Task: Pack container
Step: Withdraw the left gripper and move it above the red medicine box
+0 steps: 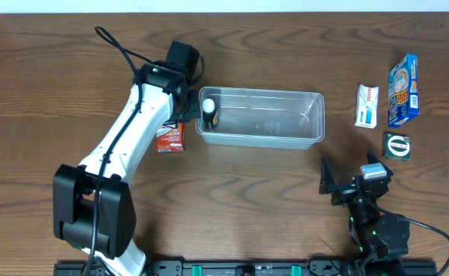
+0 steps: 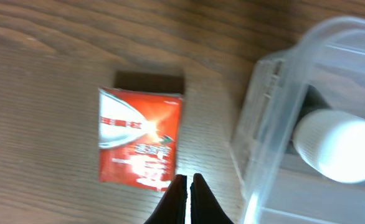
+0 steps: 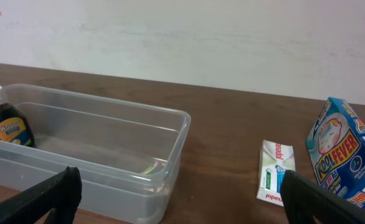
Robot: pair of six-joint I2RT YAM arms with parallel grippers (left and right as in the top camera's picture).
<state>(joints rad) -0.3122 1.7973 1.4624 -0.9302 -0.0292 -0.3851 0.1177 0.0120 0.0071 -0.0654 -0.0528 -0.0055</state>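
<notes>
The container (image 1: 260,142) lay mid-table, its left end just beside the left gripper (image 2: 189,178). That gripper's fingers were pressed together on nothing, above the wood between a red box (image 2: 140,140) and the container's wall. The left arm (image 1: 136,134) stretched from the near-left edge toward the far side, wrist pointing down. The right gripper (image 1: 348,170) sat high above the table near the front, well apart from the container's right end, its fingers spread wide and empty.

The container was clear plastic, rectangular, round-cornered and rimmed. A dark bottle (image 1: 208,115) with a white cap stood in its left end. The table (image 1: 40,92) was dark, grained wood. On its right side lay a white box (image 1: 367,106), a blue box (image 1: 403,90) and a green box (image 1: 397,146).
</notes>
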